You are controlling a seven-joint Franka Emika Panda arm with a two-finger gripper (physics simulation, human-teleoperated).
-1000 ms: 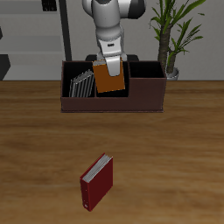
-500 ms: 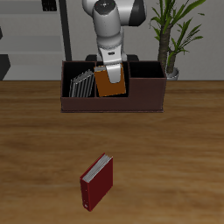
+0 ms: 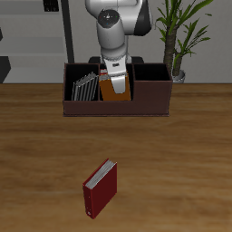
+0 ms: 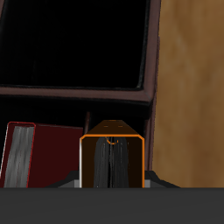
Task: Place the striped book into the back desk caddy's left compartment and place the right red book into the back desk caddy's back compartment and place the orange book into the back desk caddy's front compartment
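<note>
1. Orange book (image 3: 111, 88): held upright, edge-on, partly sunk into the middle of the back desk caddy (image 3: 118, 105). The wrist view looks straight down its spine end (image 4: 111, 162), with dark pages between orange covers. Held vertical, presumably so it slides into a narrow cell; judged to be going into the front compartment.
2. Gripper (image 3: 114, 74): fingers closed on the orange book's upper edge, arm descending from above the caddy. Grip looks firm; the book has not been let go.
3. Back desk caddy: long dark box near the tabletop's back edge, black-lined cells. The wrist view shows a large dark open cell beyond the book; whether the book has reached the floor cannot be told.
4. Striped book (image 3: 83, 88): leaning inside the caddy's end cell, beside the orange book, apparently already placed.
5. Red book in the caddy (image 4: 33, 154): lies just beside the held book, probably the right red book, already stowed.
6. Second red book (image 3: 101, 188): upright on the tabletop near its front edge, well apart.
7. Potted plant (image 3: 178, 36): behind the caddy's far end.
</note>
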